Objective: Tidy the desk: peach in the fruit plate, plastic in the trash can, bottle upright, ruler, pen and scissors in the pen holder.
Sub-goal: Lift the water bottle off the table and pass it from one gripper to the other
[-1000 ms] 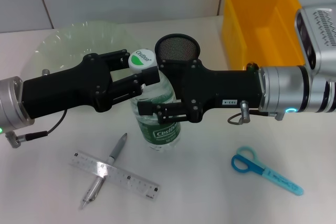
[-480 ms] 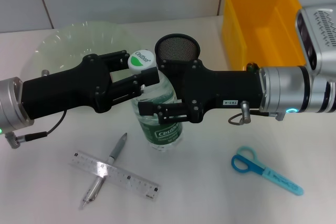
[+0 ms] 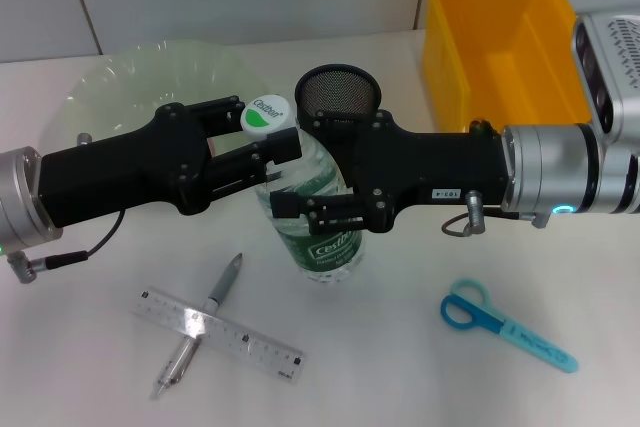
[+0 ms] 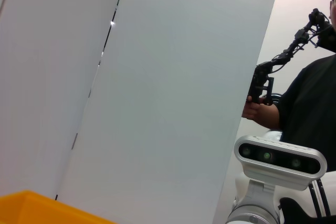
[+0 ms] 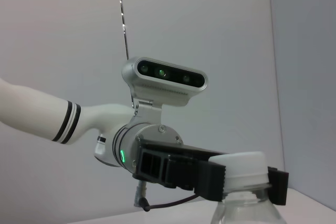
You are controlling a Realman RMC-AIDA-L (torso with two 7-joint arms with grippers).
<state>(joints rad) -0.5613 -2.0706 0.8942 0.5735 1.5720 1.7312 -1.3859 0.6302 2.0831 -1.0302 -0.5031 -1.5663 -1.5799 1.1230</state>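
Head view shows the bottle nearly upright on the table: left gripper pinches its neck below the cap, right gripper clamps the body, steadying it.

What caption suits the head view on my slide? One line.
Left hand and right hand hold the water bottle together; ruler, pen, scissors remain on the desk.

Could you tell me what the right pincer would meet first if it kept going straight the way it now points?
The right pincer points across the desk toward the robot's left, with the bottle between its fingers. Pushing on, it would probably meet the left pincer at the cap; depth is unclear.
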